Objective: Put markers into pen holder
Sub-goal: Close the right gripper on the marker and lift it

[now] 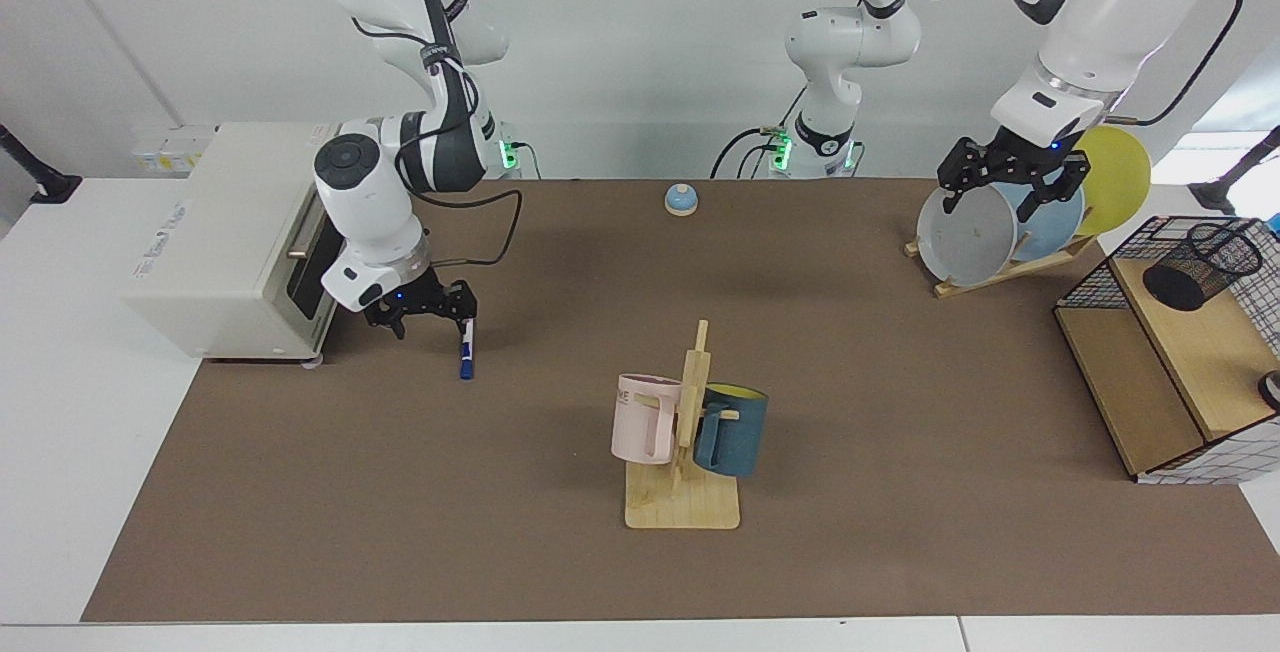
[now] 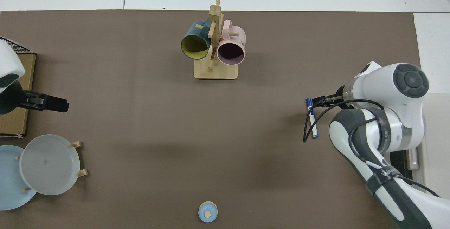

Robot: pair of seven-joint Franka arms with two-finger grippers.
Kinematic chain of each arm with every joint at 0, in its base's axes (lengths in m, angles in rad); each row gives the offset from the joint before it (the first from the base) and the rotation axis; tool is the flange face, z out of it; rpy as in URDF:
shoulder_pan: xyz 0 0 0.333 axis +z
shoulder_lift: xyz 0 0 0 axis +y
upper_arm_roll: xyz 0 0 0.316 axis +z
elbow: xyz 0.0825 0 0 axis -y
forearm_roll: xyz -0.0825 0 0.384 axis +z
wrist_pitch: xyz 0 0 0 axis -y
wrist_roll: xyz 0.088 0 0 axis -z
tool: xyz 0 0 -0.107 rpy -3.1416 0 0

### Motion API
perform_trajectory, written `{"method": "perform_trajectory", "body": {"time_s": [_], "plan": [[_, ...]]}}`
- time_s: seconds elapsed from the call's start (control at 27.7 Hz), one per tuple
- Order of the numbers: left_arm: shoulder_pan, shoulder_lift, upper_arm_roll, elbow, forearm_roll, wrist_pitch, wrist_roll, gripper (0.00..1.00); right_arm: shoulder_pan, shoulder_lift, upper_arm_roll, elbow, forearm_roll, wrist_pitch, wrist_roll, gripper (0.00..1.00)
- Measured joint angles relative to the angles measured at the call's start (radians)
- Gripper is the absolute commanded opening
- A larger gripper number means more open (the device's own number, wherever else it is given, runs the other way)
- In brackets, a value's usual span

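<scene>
- Facing view: the right gripper (image 1: 423,313) hangs low over the brown mat, fingers spread apart and pointing down, empty. One fingertip is at the upper end of the marker (image 1: 466,353), which lies flat on the mat just in front of the toaster oven (image 1: 230,237) (contact cannot be made out).
- The left gripper (image 1: 1012,180) waits in the air before the plates in the plate rack (image 1: 1005,232), fingers apart, holding nothing.
- The pen holder (image 1: 1202,265) stands on the wooden shelf inside the wire-grid box (image 1: 1150,372), well apart from the marker; the box is cut off by the frame edge.
- Top view: the right gripper (image 2: 321,100) reaches the capped end of the marker (image 2: 312,120); its fingers are mostly hidden under the wrist, and a black cable crosses the barrel.
- The left gripper (image 2: 52,104) shows only as a dark bar (finger gap not visible here), and the pen holder is out of frame.
</scene>
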State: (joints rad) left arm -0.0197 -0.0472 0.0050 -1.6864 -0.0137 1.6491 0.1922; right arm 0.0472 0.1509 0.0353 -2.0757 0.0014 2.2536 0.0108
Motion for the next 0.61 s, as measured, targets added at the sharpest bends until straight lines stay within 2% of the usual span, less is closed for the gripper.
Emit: {"method": "perform_trajectory", "body": {"time_s": [0.61], "plan": [[0.000, 0.000, 0.000, -0.005, 0.000, 0.000, 0.001, 1.00, 0.036, 0.114, 0.002, -0.016, 0.005, 0.121, 0.007, 1.00]]}}
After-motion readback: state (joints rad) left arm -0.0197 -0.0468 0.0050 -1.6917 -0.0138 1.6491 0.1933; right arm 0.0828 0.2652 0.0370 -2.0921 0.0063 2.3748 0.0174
